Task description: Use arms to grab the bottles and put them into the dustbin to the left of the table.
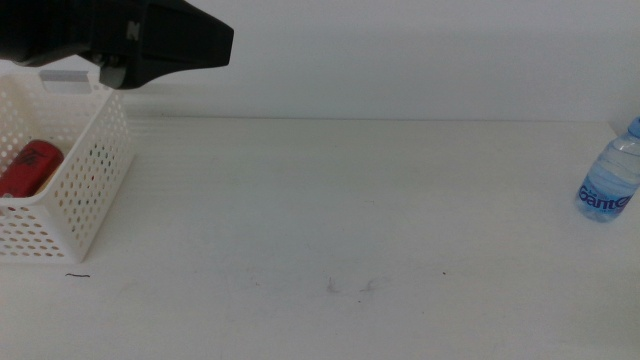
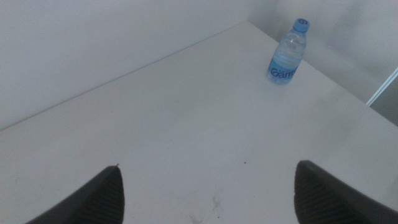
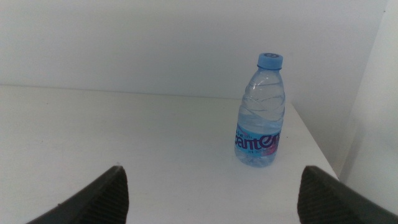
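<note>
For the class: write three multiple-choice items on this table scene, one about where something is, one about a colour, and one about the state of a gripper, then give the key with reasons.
1. Where does the red soda can lie?
A. In the white perforated plastic basket
B. In the middle of the white tabletop
C. Next to the water bottle

2. What colour is the cap of the clear plastic water bottle?
A. White
B. Blue
C. Green

3. How do the jaws of the right gripper stand?
A. Shut on the bottle
B. Shut on nothing
C. Open, apart from the bottle

Key: 1 A, the middle view shows the can inside the basket at the table's left, under the left gripper. 2 B, both wrist views show a blue cap. 3 C, the right wrist view shows both jaws wide apart, with the upright bottle beyond them, untouched.
</note>
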Tool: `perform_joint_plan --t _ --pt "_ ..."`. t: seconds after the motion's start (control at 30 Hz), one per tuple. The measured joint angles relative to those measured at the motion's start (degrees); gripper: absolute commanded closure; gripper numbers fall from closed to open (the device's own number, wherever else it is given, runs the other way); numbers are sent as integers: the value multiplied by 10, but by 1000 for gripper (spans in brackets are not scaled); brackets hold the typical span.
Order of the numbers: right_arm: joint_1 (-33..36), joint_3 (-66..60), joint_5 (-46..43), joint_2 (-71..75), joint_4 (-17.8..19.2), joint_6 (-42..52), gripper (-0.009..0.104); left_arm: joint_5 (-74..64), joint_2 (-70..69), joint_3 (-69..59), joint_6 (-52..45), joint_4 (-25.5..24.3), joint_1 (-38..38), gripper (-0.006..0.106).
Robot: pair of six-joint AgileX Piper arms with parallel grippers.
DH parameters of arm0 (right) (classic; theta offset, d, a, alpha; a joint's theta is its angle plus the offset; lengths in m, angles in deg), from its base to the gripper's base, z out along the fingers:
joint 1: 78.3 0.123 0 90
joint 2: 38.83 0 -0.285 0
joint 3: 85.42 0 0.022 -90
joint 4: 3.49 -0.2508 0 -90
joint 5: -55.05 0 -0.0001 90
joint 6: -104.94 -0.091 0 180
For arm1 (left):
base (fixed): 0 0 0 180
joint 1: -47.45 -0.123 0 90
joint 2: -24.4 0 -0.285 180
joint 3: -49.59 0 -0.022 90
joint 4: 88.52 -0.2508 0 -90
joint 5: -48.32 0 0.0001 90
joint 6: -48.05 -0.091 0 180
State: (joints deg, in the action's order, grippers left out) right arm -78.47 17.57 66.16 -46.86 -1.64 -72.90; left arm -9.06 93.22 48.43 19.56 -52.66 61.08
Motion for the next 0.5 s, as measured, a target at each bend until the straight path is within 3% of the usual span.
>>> perform_joint_plan --t 0.5 --pt "0 0 0 0 0 0 23 37 0 -1 -1 0 0 7"
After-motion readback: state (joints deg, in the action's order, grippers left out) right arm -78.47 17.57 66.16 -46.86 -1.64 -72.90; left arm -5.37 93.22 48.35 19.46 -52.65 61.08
